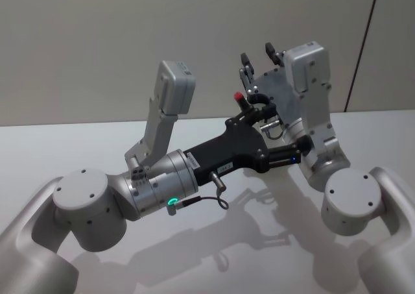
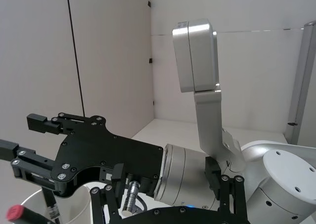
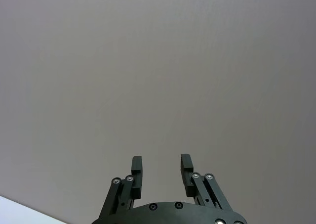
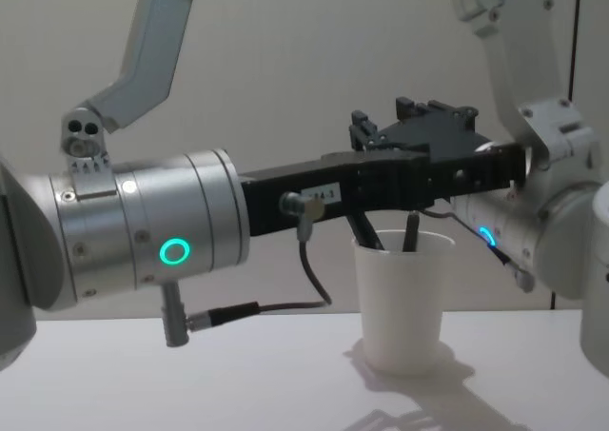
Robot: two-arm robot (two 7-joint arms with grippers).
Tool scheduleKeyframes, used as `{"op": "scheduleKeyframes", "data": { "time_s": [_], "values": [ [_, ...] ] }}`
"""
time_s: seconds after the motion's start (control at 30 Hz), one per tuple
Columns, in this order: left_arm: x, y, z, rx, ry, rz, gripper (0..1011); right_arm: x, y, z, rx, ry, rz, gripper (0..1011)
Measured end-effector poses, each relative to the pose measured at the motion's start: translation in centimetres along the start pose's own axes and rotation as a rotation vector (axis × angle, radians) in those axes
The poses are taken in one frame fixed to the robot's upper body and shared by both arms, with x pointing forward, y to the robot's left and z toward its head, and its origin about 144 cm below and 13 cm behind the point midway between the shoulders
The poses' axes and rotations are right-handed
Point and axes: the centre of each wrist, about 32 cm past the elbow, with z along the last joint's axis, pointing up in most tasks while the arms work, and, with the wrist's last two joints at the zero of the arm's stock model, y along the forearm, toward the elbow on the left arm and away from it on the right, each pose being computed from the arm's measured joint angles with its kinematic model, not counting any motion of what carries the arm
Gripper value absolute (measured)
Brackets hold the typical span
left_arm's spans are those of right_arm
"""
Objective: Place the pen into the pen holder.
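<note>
- Left gripper (image 4: 381,233), frame centre, reaches into the pen holder (image 4: 401,303); it is open and empty
- Pen (image 1: 242,99) stands red-tipped in the cup
- Right gripper (image 3: 161,167), bottom centre, gapes empty

From my head camera I look forward and down at the pale grey table (image 1: 97,138), both arms crossing close below. My chest camera sits lower, facing across the table, very near the plain white tapering paper cup (image 4: 401,298), which my left wrist camera shares at close range beside the black left gripper (image 2: 106,206). My right wrist camera faces a blank wall past the black right gripper (image 3: 161,168), its fingers parted
</note>
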Motion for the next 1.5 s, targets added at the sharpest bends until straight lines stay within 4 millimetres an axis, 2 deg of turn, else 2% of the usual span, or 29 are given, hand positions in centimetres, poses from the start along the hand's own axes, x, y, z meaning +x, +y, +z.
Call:
{"op": "scheduleKeyframes", "data": {
  "time_s": [0.03,0.1,0.17,0.27,0.33,0.37,0.63,1.5],
  "values": [
    [0.0,0.0,0.0,0.0,0.0,0.0,1001,0.0,0.0,0.0,-0.001,0.004,0.0,482],
    [0.0,0.0,0.0,0.001,-0.001,0.0,1002,0.0,0.0,0.0,-0.002,0.008,0.001,511],
    [0.0,0.0,0.0,0.001,-0.001,0.0,1002,0.0,0.1,0.0,-0.003,0.013,0.001,598],
    [0.0,0.0,0.0,0.001,-0.001,0.0,1001,-0.1,0.1,0.0,-0.005,0.018,0.001,654],
    [0.0,0.0,0.0,0.001,-0.001,0.0,1001,-0.1,0.1,0.0,-0.005,0.02,0.002,761],
    [0.0,0.0,0.0,0.001,-0.001,0.0,1001,-0.1,0.1,0.0,-0.006,0.021,0.002,761],
    [0.0,0.0,0.0,-0.002,0.001,-0.002,1001,0.1,0.0,0.1,0.001,0.011,-0.007,998],
    [0.0,0.0,0.0,0.001,0.0,-0.004,1001,2.7,-2.8,0.8,-0.028,-0.043,-0.127,1001]
  ]
}}
